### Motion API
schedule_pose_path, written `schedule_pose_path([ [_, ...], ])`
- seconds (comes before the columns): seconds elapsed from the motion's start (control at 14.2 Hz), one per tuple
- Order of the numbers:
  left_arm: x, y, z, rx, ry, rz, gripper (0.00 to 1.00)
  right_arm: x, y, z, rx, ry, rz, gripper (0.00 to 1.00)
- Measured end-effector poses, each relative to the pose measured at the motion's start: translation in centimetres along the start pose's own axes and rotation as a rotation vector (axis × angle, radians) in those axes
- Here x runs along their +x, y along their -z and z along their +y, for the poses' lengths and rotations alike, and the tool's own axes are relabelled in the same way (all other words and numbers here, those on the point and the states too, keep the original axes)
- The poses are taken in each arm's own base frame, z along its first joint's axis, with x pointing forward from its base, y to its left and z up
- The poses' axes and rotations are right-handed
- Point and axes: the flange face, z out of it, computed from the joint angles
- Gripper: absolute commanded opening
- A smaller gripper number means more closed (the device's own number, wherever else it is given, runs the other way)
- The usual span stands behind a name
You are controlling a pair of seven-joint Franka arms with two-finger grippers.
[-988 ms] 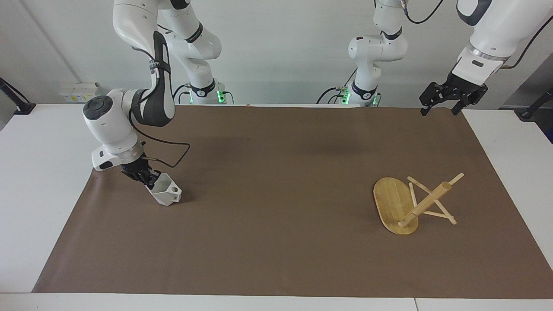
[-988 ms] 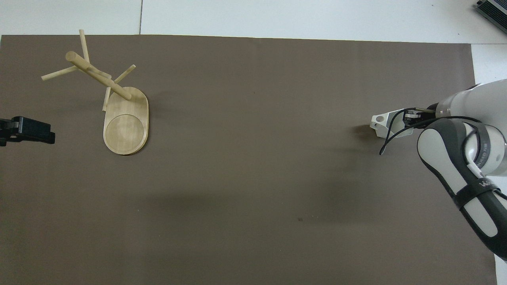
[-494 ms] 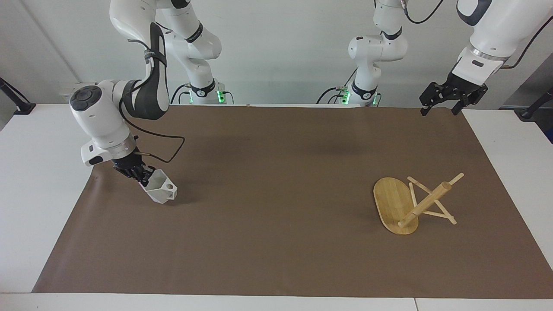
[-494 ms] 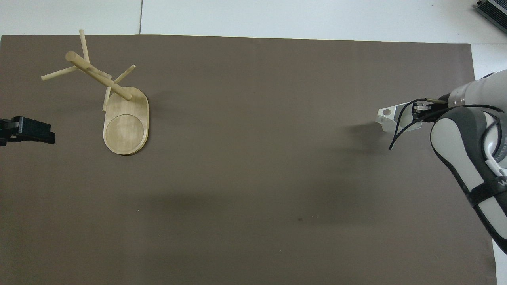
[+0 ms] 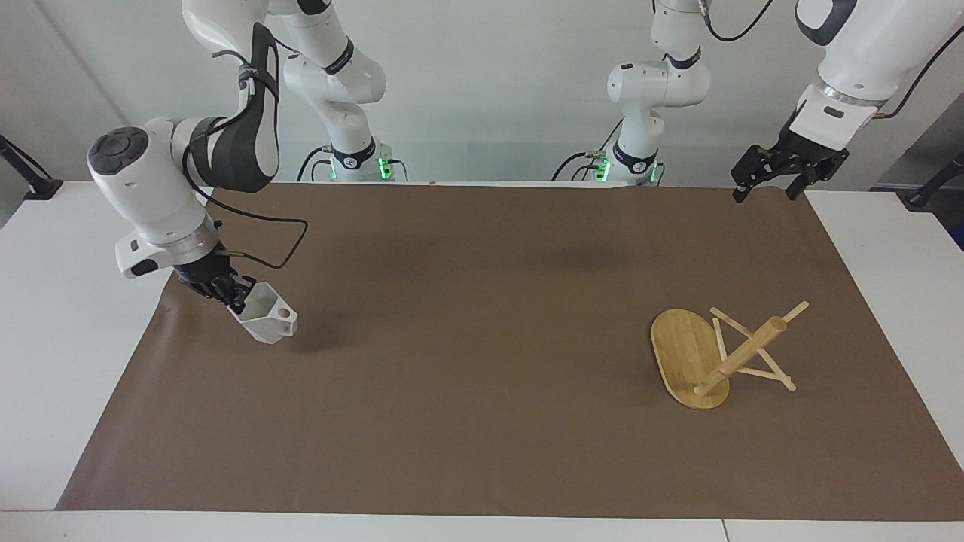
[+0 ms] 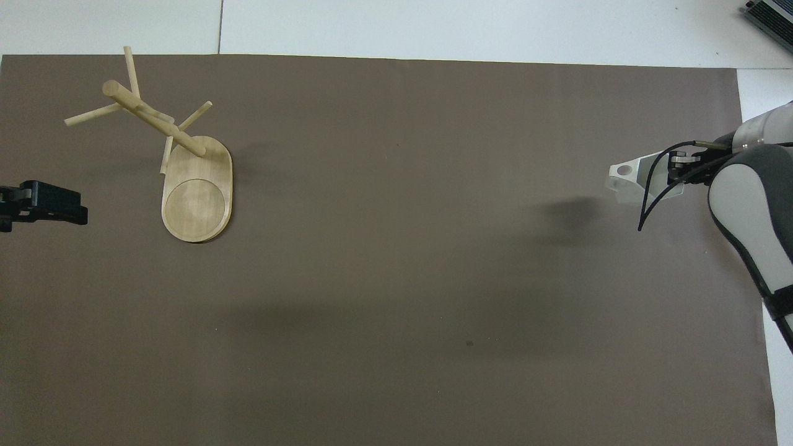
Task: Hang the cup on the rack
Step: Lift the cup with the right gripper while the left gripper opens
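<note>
The white faceted cup (image 5: 269,321) (image 6: 630,182) hangs tilted a little above the brown mat, its shadow apart from it. My right gripper (image 5: 232,296) (image 6: 677,171) is shut on the cup's rim, and the pierced handle points away from the fingers. The bamboo rack (image 5: 742,354) (image 6: 155,121) stands on its oval base (image 5: 681,346) toward the left arm's end of the table, with nothing on its pegs. My left gripper (image 5: 764,194) (image 6: 75,210) waits open and empty in the air over the mat's edge at that end.
A brown mat (image 5: 482,391) covers most of the white table (image 5: 45,316). A black cable (image 5: 279,248) loops from the right wrist above the mat.
My right gripper has lifted the cup off the mat and carried it toward the right arm's end of the table. The left arm and the rack have not moved.
</note>
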Motion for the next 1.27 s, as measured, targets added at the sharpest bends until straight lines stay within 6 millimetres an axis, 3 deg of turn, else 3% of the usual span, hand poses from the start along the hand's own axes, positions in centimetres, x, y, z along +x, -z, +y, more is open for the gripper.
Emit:
schedule_pose_path([
  [0.42,-0.9,-0.6,0.7,0.003,0.158,-0.026,1.00,-0.6,4.7,-0.1,-0.003,0.005,-0.040,0.00],
  [0.71,-2.6,-2.8,0.8,-0.011,0.223,-0.097,1.00,-2.0,7.2,-0.3,-0.005,0.010,-0.055,0.00],
  [0.99,-4.3,-4.1,1.2,-0.035,0.405,-0.143,1.00,-3.7,9.6,-0.4,-0.007,0.039,-0.077,0.00],
  [1.27,-4.8,-3.8,2.1,-0.110,0.662,-0.189,1.00,-5.3,11.6,-0.5,-0.009,0.051,-0.093,0.00],
])
